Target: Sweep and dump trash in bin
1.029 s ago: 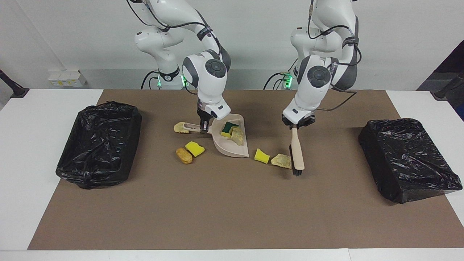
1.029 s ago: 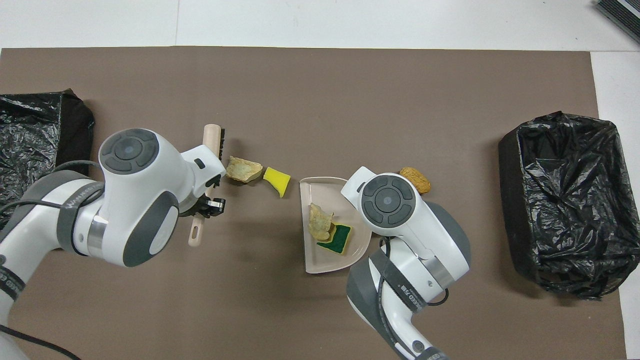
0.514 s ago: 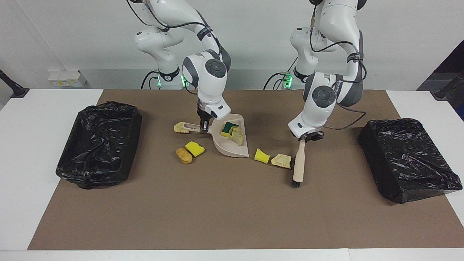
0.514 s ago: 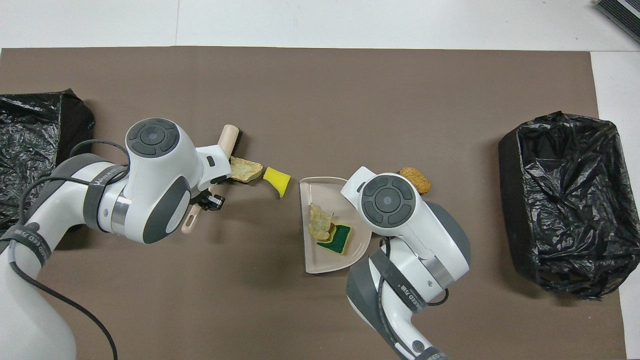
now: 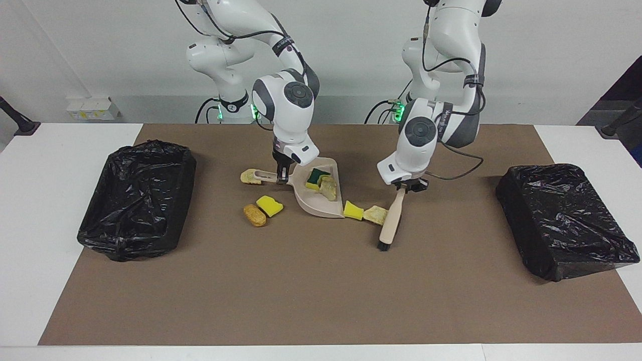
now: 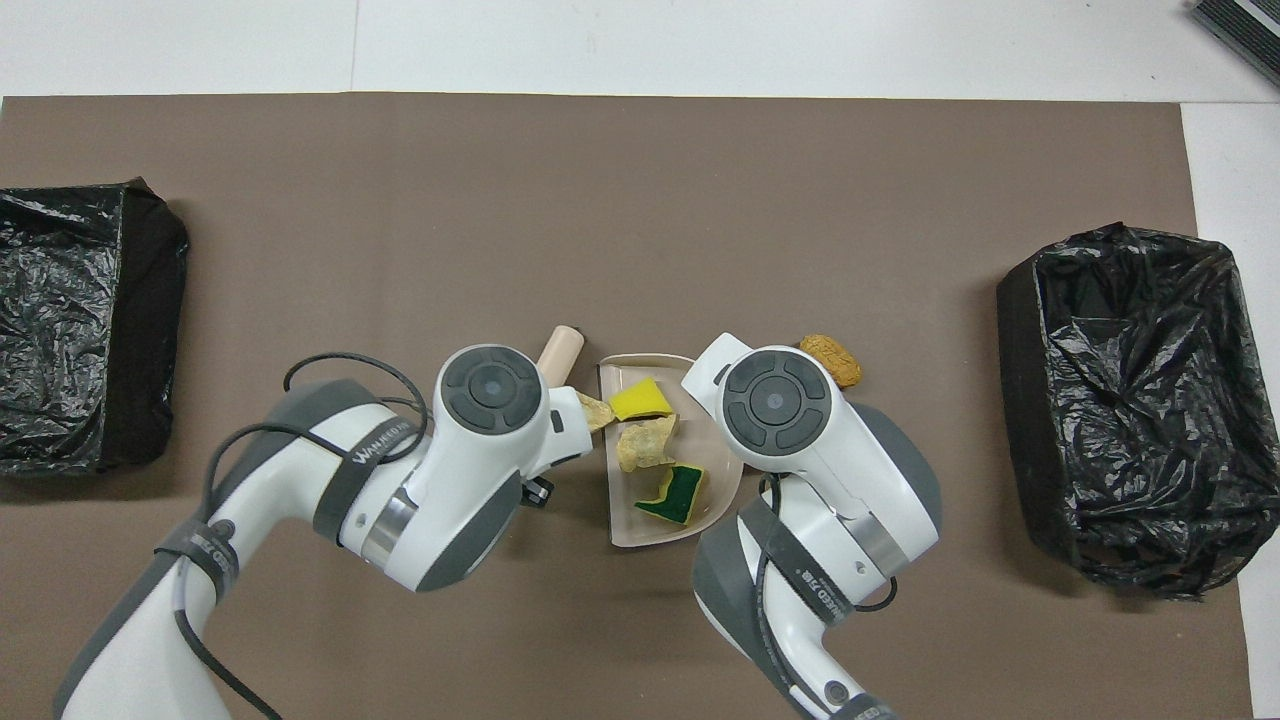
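Note:
My right gripper (image 5: 282, 176) is shut on the handle of a beige dustpan (image 5: 312, 207) lying on the mat. In the pan are a green-layered yellow sponge (image 5: 316, 176) and a beige chunk (image 5: 329, 189). My left gripper (image 5: 403, 188) is shut on a wooden brush (image 5: 390, 220), bristles down. The brush presses a beige chunk (image 5: 375, 214) against the pan's open lip and has pushed a yellow sponge over it. The overhead view shows that sponge (image 6: 640, 400) inside the pan. A yellow sponge (image 5: 270, 205), a brown lump (image 5: 255, 214) and a beige chunk (image 5: 248, 176) lie beside the pan, toward the right arm's end.
A black-bagged bin (image 5: 135, 200) stands at the right arm's end of the brown mat. Another black-bagged bin (image 5: 562, 220) stands at the left arm's end. In the overhead view both arms cover their grippers and the yellow sponge beside the brown lump (image 6: 830, 360).
My left gripper has swept the brush toward the dustpan, pushing the yellow sponge into the pan and the beige chunk up to the pan's lip. The right arm and the pan have not moved.

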You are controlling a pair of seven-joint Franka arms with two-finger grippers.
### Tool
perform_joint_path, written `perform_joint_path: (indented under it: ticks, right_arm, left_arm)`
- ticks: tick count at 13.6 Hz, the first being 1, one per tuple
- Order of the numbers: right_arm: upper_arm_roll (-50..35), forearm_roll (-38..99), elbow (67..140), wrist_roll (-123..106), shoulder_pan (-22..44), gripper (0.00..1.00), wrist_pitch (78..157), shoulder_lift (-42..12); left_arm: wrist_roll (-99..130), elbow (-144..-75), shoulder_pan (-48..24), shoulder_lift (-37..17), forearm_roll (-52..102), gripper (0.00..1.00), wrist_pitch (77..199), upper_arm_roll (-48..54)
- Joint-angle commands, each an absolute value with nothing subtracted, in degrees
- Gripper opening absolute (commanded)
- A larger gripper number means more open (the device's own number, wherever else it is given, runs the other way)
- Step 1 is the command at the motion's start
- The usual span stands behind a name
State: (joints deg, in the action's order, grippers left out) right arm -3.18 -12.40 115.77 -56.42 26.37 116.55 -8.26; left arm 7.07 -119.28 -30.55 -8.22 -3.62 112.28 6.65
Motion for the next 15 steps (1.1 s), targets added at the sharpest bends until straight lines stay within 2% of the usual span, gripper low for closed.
perform_joint_path:
  ticks: [1, 3, 10, 15]
  right_arm:
    - [-3.5, -12.2, 117.5, -57.7, 25.3, 0.00, 117.5, -6.7]
    - [-3.7, -12.1, 117.5, -61.8, 21.6, 0.00, 117.3, -7.1]
    - [-3.6, -11.2, 117.6, -64.1, 21.7, 0.00, 119.3, -7.2]
    - [-3.6, -4.8, 117.9, -68.0, 21.0, 0.00, 125.4, -7.5]
  left_arm:
    - [11.5, -121.4, -35.1, -5.8, 0.6, 0.00, 111.4, 5.8]
    - [18.7, -120.9, -36.8, -5.7, 5.2, 0.00, 111.4, 6.6]
    - [31.5, -118.7, -36.3, -2.8, 5.4, 0.00, 109.3, 8.4]
    - [31.4, -119.5, -34.1, 2.9, 5.4, 0.00, 101.5, 7.9]
